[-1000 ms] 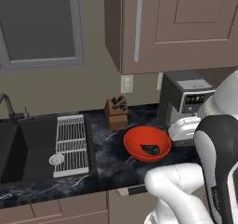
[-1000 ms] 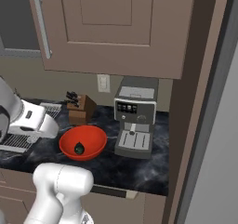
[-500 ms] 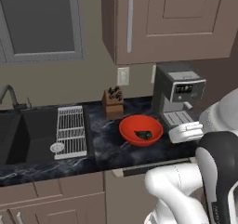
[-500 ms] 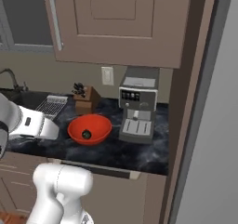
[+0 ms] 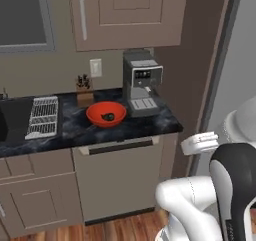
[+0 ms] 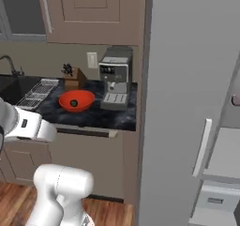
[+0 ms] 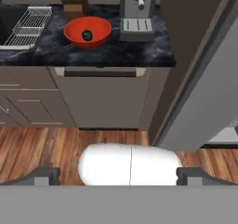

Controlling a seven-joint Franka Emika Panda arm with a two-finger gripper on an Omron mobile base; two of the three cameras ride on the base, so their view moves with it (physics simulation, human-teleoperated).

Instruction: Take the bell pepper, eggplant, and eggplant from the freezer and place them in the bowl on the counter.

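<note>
The red-orange bowl [image 5: 106, 114] [image 6: 76, 100] [image 7: 87, 31] stands on the black counter [image 5: 125, 130] [image 6: 93, 118] [image 7: 116, 53]. One small dark vegetable [image 7: 86, 35] lies in it; whether it is the bell pepper or an eggplant is too small to tell. At the right the grey freezer [image 6: 187, 79] has its door swung out, white handle [image 6: 202, 145] showing, and grey shelves [image 6: 225, 157] behind it. No other vegetable can be made out there. My gripper [image 7: 120, 175] is open and empty, high above the wooden floor, well back from the counter.
A coffee machine [image 5: 141, 82] [image 6: 115, 77] stands right of the bowl. A knife block [image 5: 84, 92] is behind it, and a dish rack [image 5: 44, 116] is beside the sink. A dishwasher front [image 7: 100, 97] sits under the counter. The freezer door edge [image 7: 209, 107] runs along the right.
The whole picture has shifted: the base has backed away from the counter and moved right, bringing the freezer into view. The gripper stays open.
</note>
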